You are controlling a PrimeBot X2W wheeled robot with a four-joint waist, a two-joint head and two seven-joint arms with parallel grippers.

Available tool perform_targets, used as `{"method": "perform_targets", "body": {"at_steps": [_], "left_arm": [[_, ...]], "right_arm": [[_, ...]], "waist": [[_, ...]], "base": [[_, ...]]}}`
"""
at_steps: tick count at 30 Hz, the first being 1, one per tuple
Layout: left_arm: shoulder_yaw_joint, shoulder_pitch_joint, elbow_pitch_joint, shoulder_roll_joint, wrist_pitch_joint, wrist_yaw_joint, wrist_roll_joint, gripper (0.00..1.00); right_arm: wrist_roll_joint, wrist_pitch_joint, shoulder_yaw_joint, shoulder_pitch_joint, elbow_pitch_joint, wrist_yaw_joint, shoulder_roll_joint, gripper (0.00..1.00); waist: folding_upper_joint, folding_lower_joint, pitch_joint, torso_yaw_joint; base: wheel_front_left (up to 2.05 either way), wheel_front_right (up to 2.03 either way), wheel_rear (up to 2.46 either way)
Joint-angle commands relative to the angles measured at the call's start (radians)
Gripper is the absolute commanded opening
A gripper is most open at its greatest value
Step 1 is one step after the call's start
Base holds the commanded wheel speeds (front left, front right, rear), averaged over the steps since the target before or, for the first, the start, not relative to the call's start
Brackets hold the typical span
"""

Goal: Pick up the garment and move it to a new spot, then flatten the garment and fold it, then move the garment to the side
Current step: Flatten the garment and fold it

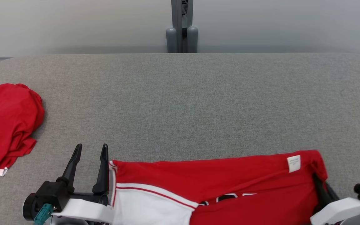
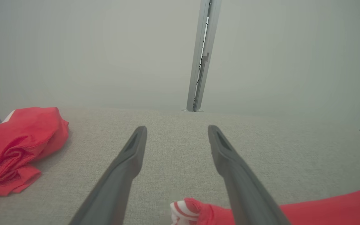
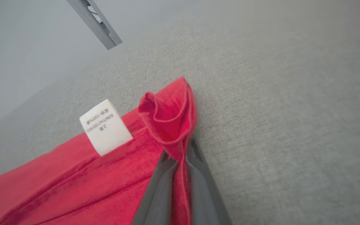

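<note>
Garment lies stretched along the near edge of the desk, red with a white panel and striped trim at its left end and a white label near its right end. My right claw is clamped on the garment's far right corner; the cloth bunches up in a red peak above the fingertips. My left claw is spread apart and holds nothing. It sits just beside the garment's left end, inner finger against the striped hem or very near it; I cannot tell which. From the left wrist, the striped corner shows low between my fingers, close to the right-hand one and well back from the tips. A second red cloth sits crumpled at the left edge, well apart, and a grey post stands behind the far edge. My reading is that I am in the flattening step or just ahead of it, with one corner taken and the other not. Next move, as I judge it: bring the left claw over the striped corner, get the cloth between the pads, close, then draw both ends apart. Risk: the hem may slide off, since it lies flat on the felt.
</note>
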Motion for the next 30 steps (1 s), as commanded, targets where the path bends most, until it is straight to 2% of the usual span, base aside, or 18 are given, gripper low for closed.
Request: {"method": "perform_targets", "body": {"at_steps": [1,15,23,30], "left_arm": [[-0.001,-0.019,0.001,0.003,0.000,0.005,-0.003,1.00],[0.001,-0.022,0.012,0.003,0.000,-0.004,-0.004,1.00],[-0.007,-0.008,0.020,0.003,0.000,0.000,-0.010,1.00],[-0.009,0.008,0.031,0.003,0.000,0.006,-0.017,1.00]], "right_arm": [[-0.006,0.001,-0.013,-0.024,0.014,0.000,-0.035,0.00],[-0.017,0.000,-0.013,-0.142,0.145,0.000,-0.210,0.00],[0.010,0.001,0.071,-0.147,0.126,0.000,-0.226,0.00],[0.082,0.028,0.187,-0.111,0.012,0.000,-0.241,0.00]], "waist": [[0.0000,0.0001,0.002,0.000],[0.0000,0.0001,-0.002,0.008],[0.0000,0.0001,-0.030,0.003],[0.0000,0.0001,-0.073,-0.006]], "base": [[0.00,0.00,0.00],[0.00,0.00,0.00],[0.00,0.00,0.00],[0.00,0.00,0.00]]}}
